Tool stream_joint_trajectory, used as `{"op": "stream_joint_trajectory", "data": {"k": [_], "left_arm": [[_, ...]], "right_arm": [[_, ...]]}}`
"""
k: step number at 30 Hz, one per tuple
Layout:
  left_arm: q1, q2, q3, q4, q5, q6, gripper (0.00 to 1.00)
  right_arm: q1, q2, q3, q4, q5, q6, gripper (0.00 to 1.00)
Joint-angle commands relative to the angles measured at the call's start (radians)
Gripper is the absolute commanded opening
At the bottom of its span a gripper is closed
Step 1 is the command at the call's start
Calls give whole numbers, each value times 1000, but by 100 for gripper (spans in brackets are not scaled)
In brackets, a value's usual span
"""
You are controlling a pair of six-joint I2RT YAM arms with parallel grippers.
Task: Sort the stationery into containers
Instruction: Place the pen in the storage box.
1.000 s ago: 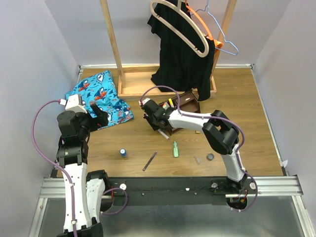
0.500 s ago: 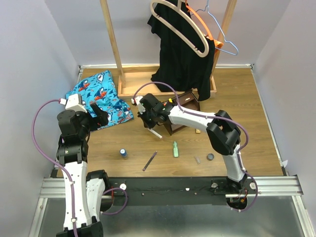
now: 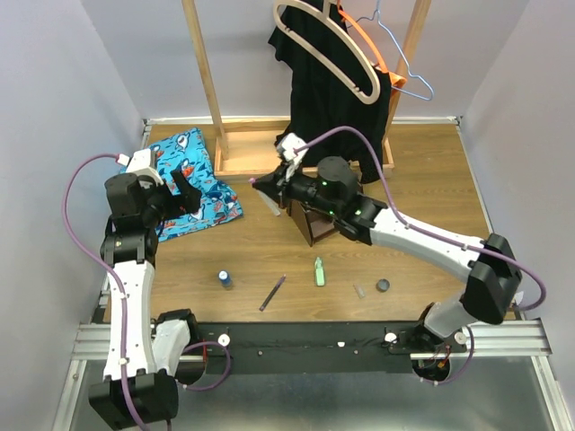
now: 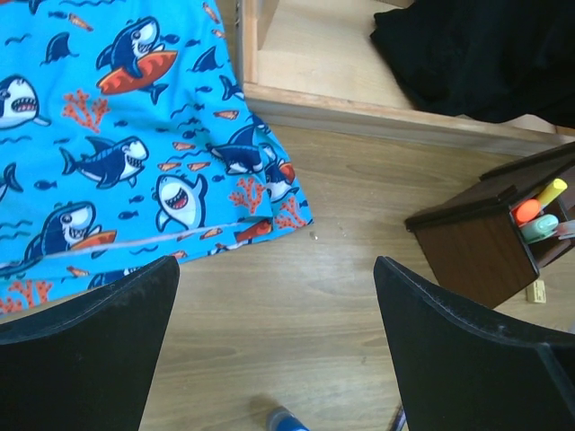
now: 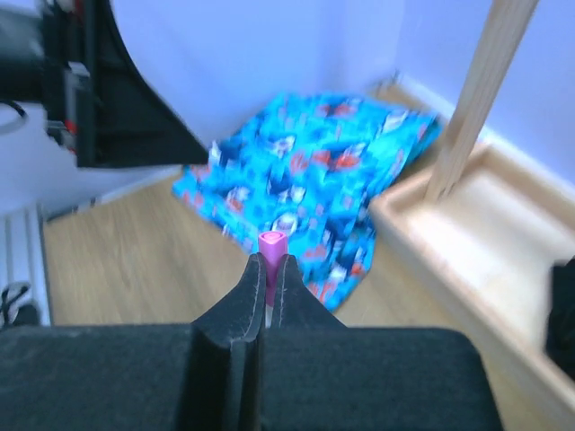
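In right wrist view, pink marker [image 5: 272,241] pinched between fingers [image 5: 239,310], indistinct overhead

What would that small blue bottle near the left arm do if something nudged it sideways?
The small blue bottle seems to stand upright on a narrow base, so a sideways nudge would probably tip it. Its round body might then roll across the smooth wooden table. It looks hard-sided and small, so it is likely stiff and light to lift.

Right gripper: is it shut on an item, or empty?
The right gripper is shut on the pink marker; the right wrist view shows its pink end poking out between the closed jaws.
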Motion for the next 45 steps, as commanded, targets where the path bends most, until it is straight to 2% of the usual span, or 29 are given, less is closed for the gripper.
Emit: {"op": "stream_joint_trajectory", "data": {"k": [1,9,13,20,33,45], "left_arm": [[-9,57,54,52,111,30,99],[-96,178,154,25,147,88,99],[-101,238,185,17,165,119,99],[-101,358,238,-41,167,257,99],[-103,502,381,-170,98,401,99],[-118,499,375,-222,61,455,99]], "right_arm": [[-34,-90,-144,285,21,-90,1],[-170,-175,-257,425,-1,-143,1],[-233,-198,-317,483,-37,-146,1],[-319,-198,-409,616,-149,-123,1],[-360,-112,-577,866,-206,-5,1],[-370,58,-600,1068,-203,51,1]]}}
